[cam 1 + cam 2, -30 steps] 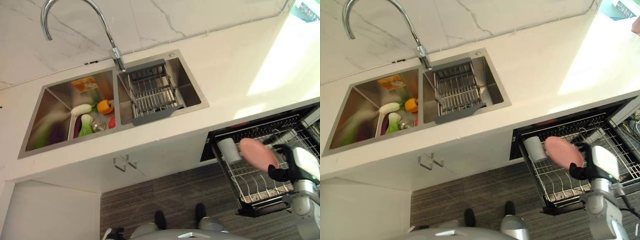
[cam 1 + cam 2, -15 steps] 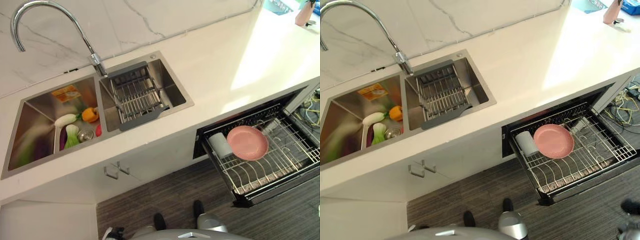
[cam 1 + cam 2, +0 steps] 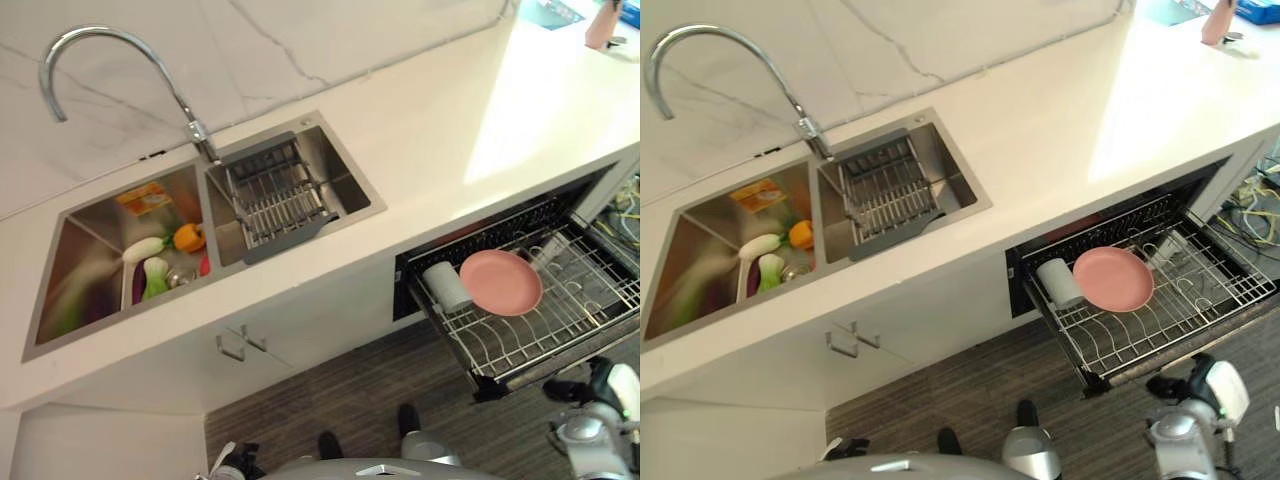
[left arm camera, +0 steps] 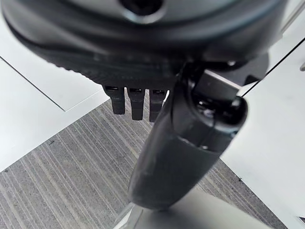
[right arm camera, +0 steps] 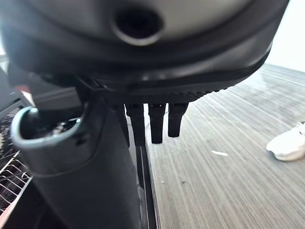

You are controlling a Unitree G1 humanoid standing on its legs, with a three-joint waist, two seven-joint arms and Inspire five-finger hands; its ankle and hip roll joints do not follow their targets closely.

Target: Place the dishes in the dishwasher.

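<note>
A pink plate [image 3: 500, 282] lies tilted in the pulled-out dishwasher rack [image 3: 590, 300], beside a white cup [image 3: 447, 286] on its side at the rack's left end. My right hand [image 3: 575, 388] hangs low in front of the rack's front edge, apart from it. In the right wrist view, the right hand [image 5: 157, 121] has straight fingers and holds nothing. My left hand [image 4: 136, 102] hangs over the grey floor next to a white cabinet, fingers straight and empty.
A double sink [image 3: 90, 250] sits in the white counter under a tall faucet [image 3: 110, 40]. Its left basin holds vegetables [image 3: 160, 270]; its right basin holds a drain basket [image 3: 280, 195]. A person's white shoe [image 5: 288, 143] rests on the floor.
A second ago my right hand held the pink plate over the rack. The plate now lies in the rack, and the hand has let go and dropped below the rack's front. The camera shifted.
</note>
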